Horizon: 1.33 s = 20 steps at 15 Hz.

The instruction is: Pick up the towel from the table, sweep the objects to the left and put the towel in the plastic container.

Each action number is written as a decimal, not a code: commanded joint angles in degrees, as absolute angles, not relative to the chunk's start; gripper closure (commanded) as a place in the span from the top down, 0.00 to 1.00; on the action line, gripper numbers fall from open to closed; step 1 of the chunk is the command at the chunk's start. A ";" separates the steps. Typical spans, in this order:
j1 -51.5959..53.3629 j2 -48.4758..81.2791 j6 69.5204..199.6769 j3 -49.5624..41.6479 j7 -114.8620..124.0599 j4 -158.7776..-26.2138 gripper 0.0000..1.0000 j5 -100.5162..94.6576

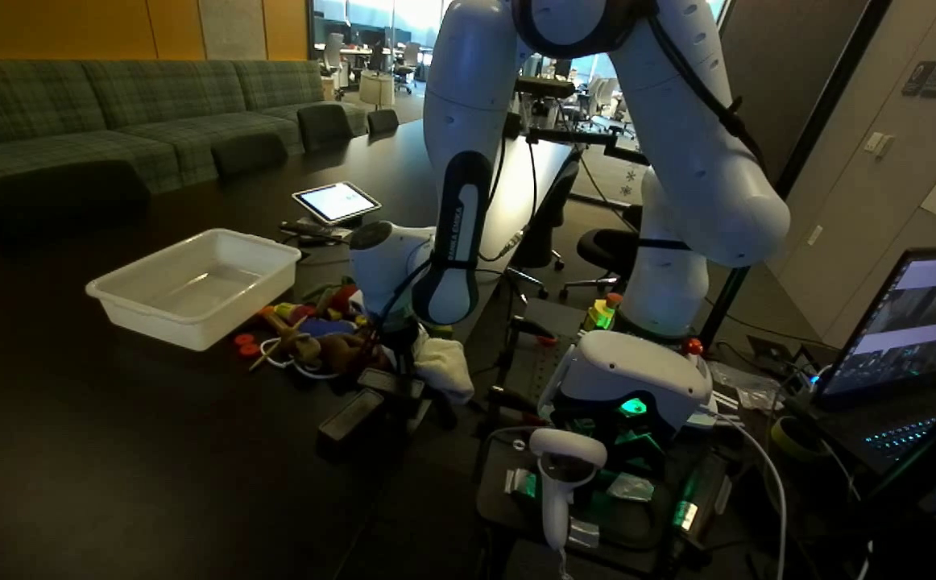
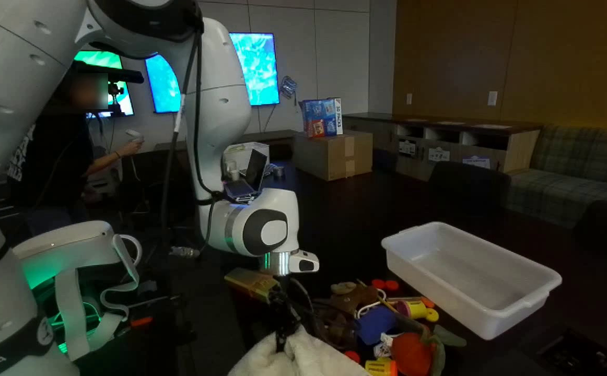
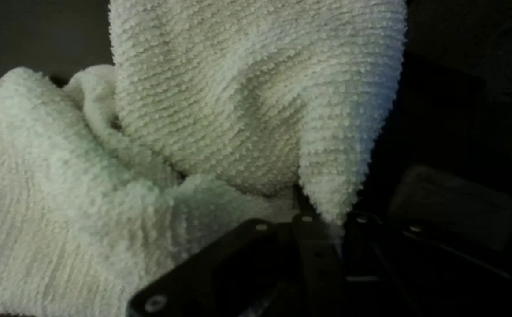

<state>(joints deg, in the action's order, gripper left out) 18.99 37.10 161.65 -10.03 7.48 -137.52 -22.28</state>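
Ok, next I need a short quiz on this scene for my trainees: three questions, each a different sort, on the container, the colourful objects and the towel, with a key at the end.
1. Multiple choice. How does the plastic container stand on the table?
A) upside down
B) tipped on its side
C) upright, with its open top facing up

2. True or false? The colourful objects are heaped beside the plastic container, not inside it.

3. Fill the gap. The jaws are closed on a fold of the white ____.

Key: 1 C; 2 true; 3 towel.
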 commanded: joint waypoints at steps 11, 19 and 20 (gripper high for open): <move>26.80 38.55 155.40 4.20 23.13 -127.15 0.06 -4.85; 15.90 29.19 155.05 17.13 8.75 -132.40 0.06 4.62; 12.87 26.63 154.28 19.16 4.88 -134.30 0.06 6.02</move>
